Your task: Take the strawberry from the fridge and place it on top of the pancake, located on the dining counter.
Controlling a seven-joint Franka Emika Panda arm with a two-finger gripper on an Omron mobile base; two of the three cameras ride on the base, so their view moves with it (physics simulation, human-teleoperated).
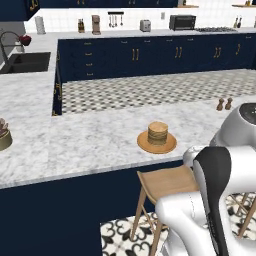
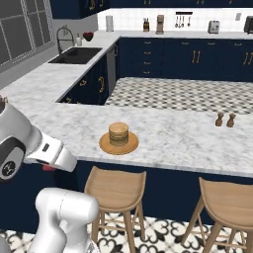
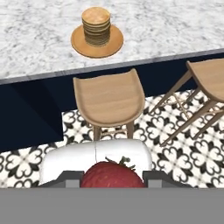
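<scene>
The gripper (image 3: pixel 112 179) pinches the red strawberry (image 3: pixel 112 174) between its two dark fingertips, held near a wooden stool (image 3: pixel 108 98) beside the dining counter (image 3: pixel 39 39). The pancake (image 3: pixel 96 26) stack sits on its orange-brown plate (image 3: pixel 97 43) on the marble counter, well apart from the berry, near the counter's edge

Home kitchen, navy cabinets (image 1: pixel 150 52), sink (image 2: pixel 76 55), toaster (image 1: pixel 145 25), marble dining counter (image 2: pixel 188 141), stools (image 2: pixel 116 190)
</scene>
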